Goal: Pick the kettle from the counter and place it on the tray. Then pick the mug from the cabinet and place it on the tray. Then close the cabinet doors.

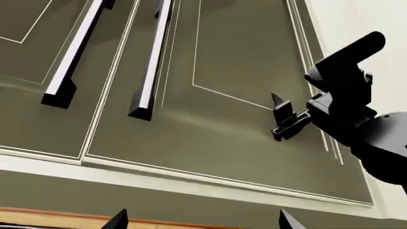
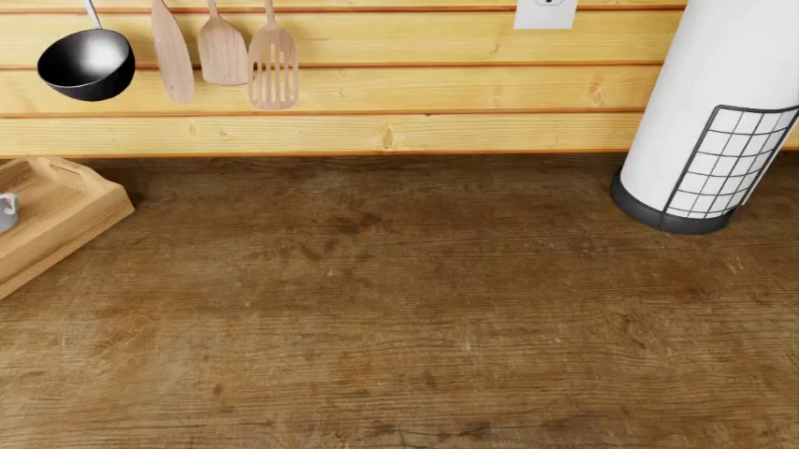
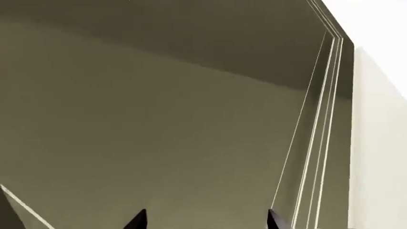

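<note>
Two olive cabinet doors (image 1: 229, 95) lie flush side by side, each with a long silver bar handle (image 1: 152, 62). My right gripper (image 1: 283, 119) rests its fingertips against the right door's panel; its own view is filled by that olive panel (image 3: 159, 119), and the gripper (image 3: 205, 220) is open with nothing between its tips. My left gripper (image 1: 203, 222) hangs open below the doors. The pale-wood tray (image 2: 63, 210) sits at the counter's (image 2: 399, 309) far left, cut by the frame. A pale sliver (image 2: 7, 210) shows on it; I cannot tell whether it is the mug. The kettle is out of view.
A tall white paper-towel roll (image 2: 718, 103) in a black wire holder stands at the back right of the counter. A black ladle (image 2: 85, 64) and wooden utensils (image 2: 225, 51) hang on the yellow plank wall. A white wall (image 1: 362, 19) borders the right door.
</note>
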Motion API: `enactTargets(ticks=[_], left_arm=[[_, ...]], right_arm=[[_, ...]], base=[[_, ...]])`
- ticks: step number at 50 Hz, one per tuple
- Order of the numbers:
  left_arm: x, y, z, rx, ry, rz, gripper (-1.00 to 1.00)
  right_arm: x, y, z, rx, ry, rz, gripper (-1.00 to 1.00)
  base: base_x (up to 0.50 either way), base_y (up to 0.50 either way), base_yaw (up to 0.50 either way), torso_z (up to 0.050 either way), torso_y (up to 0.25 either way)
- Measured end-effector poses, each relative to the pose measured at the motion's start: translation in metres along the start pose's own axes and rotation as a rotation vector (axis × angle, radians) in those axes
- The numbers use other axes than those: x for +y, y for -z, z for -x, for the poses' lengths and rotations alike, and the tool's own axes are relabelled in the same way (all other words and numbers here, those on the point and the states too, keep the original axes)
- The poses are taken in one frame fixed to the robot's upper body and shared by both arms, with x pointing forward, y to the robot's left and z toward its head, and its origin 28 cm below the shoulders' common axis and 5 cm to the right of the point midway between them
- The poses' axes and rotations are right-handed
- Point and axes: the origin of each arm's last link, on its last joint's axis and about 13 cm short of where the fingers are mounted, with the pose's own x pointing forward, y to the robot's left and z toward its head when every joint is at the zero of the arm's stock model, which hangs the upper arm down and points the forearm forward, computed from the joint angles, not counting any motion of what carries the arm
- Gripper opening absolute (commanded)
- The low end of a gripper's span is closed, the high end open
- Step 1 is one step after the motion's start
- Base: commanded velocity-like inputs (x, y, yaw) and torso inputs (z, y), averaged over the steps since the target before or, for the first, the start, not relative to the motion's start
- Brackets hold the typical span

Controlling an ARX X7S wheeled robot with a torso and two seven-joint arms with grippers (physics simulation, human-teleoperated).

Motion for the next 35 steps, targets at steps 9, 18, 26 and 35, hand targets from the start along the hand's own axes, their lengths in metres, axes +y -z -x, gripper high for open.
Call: enactTargets(ticks=[9, 18, 26, 35], left_arm=[[0.002, 0.001, 0.002, 0.002, -0.009, 0.002, 1.00], [0.003, 0.001, 0.003, 0.002, -0.014, 0.002, 1.00], [0.003, 0.001, 0.004, 0.001, -0.017, 0.003, 1.00], [0.003, 0.001, 0.004, -0.001, -0.019, 0.004, 1.00]], right_arm=[[0.017, 0.004, 0.000, -0.046, 0.045, 0.273, 1.00], [0.022, 0.000, 0.002, -0.102, 0.072, 0.405, 1.00], [0.024, -0.001, 0.003, -0.130, 0.081, 0.474, 1.00], [0.019, 0.001, 0.001, -0.088, 0.049, 0.366, 1.00]], base=[[0.00, 0.00, 0.00, 0.000, 0.000], [0.00, 0.00, 0.00, 0.000, 0.000], [0.00, 0.00, 0.00, 0.000, 0.000], [0.00, 0.00, 0.00, 0.000, 0.000]])
